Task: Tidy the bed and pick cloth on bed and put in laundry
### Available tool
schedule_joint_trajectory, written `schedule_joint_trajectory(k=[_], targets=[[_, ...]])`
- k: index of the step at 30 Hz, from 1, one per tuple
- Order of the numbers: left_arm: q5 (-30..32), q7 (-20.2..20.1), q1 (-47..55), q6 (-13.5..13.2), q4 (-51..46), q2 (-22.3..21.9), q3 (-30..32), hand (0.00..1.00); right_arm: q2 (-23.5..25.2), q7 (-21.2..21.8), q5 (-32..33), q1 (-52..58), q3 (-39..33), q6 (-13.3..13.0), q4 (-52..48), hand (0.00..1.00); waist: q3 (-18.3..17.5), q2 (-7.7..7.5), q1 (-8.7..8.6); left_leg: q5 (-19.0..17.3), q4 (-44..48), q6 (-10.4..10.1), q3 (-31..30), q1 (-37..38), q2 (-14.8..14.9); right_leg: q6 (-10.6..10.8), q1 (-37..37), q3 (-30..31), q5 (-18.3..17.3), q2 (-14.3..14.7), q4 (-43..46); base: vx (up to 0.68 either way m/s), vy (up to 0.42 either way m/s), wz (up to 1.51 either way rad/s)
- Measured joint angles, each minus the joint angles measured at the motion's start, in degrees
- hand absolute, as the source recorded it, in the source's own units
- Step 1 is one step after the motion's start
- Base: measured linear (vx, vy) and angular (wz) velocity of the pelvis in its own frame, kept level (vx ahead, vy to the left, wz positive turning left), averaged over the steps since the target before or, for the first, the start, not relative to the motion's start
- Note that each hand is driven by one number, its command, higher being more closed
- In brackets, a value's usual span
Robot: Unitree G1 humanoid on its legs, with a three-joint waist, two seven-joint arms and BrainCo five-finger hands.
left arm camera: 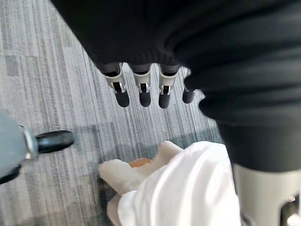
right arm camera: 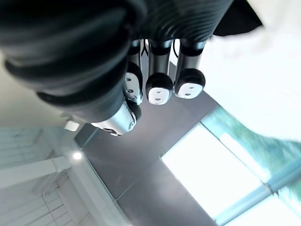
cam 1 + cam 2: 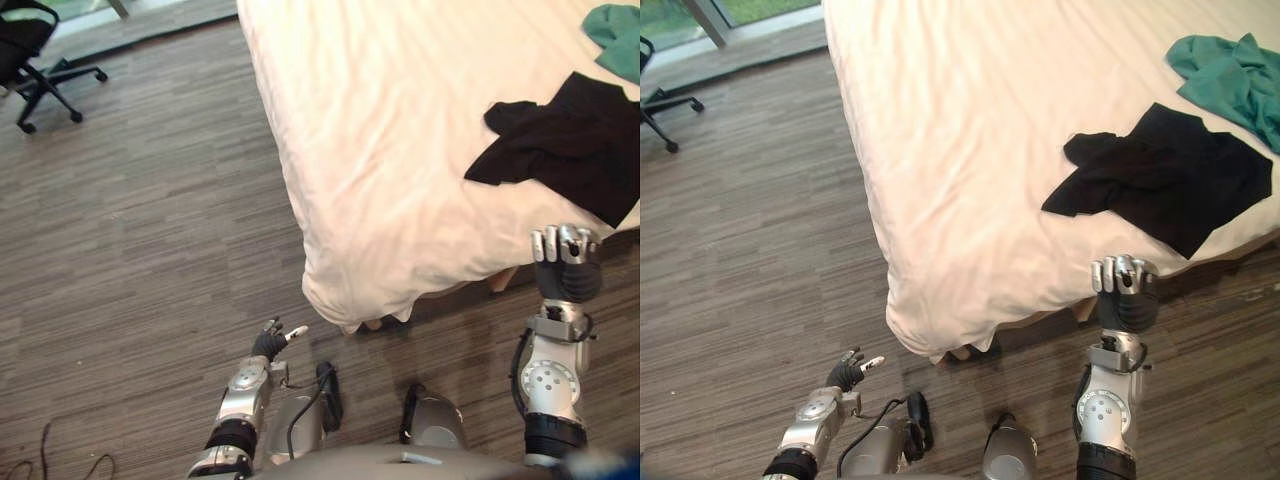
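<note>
A bed under a cream sheet fills the upper right. On its right part lies a crumpled black cloth, and a teal cloth lies beyond it at the far right. My right hand is raised upright just off the bed's near edge, below the black cloth and apart from it; its fingers are curled in and hold nothing. My left hand hangs low over the floor beside the bed's near corner, fingers straight and empty. The sheet's drooping corner shows past them.
A black office chair on wheels stands at the far left by the window. Grey-brown plank flooring stretches to the left of the bed and along its near edge.
</note>
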Motion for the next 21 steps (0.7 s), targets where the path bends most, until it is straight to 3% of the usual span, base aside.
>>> schedule_joint_trajectory(k=[2, 5, 8, 9, 13, 20, 21], targets=[[-1.8, 0.1, -2.6, -0.2, 0.1, 0.5, -1.8, 0.0, -0.5, -1.9, 0.0, -5.4, 3.1, 0.1, 1.2, 1.0, 1.4, 0.85, 0.04, 0.5, 0.3, 0.3, -0.1, -4.3, 0.1, -0.4, -5.9, 0.5, -0.3, -0.3, 3.2, -0.14, -0.033, 0.11], [-4.3, 0.5, -11.1, -1.5, 0.1, 1.4, -1.6, 0.0, -1.2, -7.0, 0.7, -15.6, 7.3, -0.7, 7.1, 1.0, 6.0, 0.88, 0.48, 3.5, 1.3, 0.2, -0.9, -16.0, 0.8, -2.2, -17.9, 0.7, -0.8, -0.1, 6.6, -0.23, -0.07, 0.3], [-5.6, 2.0, -18.0, -2.7, 0.0, 1.3, -0.7, 0.0, 0.0, -8.8, 2.6, -20.1, 10.1, -4.3, 14.6, 1.0, 10.5, 0.81, 0.63, 6.7, 0.0, 0.0, -2.0, -23.8, 2.3, -4.0, -25.6, -0.8, 0.6, 1.4, 7.0, -0.19, -0.097, 0.24], [-5.6, 2.6, -19.1, -2.7, 0.0, 1.0, 0.6, 0.0, 1.4, -8.5, 3.5, -20.3, 10.1, -6.4, 15.7, 1.0, 12.2, 0.39, 0.43, 7.2, 0.2, 0.0, -2.0, -24.9, 2.5, -4.4, -26.9, -0.8, 0.9, 1.5, 7.4, -0.03, -0.068, 0.07], [-5.5, 4.4, -20.2, -2.9, 0.0, -1.1, 4.0, 0.0, 0.8, -9.2, 5.4, -19.1, 8.6, -9.2, 23.7, 1.0, 12.9, 0.54, 0.24, 7.3, 0.7, 0.1, -1.8, -27.8, 2.7, -4.9, -30.0, 0.0, 1.5, 1.8, 7.9, 0.03, -0.046, -0.01], [-5.5, 8.2, -20.3, -3.3, -0.1, -2.5, 5.1, 0.0, 0.6, -6.8, 6.9, -15.1, 0.6, -9.3, 31.0, 1.0, 13.1, 0.53, -0.16, 7.3, 0.3, 0.1, -0.1, -27.4, 3.0, -4.9, -30.5, 1.5, 2.6, 2.3, 7.2, 0.04, -0.033, -0.09], [-5.5, 9.0, -20.1, -3.3, 0.0, -2.8, 5.1, 0.0, 0.6, -6.2, 6.8, -13.5, -0.9, -9.2, 33.0, 0.0, 13.1, 0.5, -0.24, 7.3, -0.3, 0.1, 0.0, -26.2, 2.9, -4.8, -29.5, 1.6, 2.8, 2.3, 6.8, 0.02, -0.012, -0.12]])
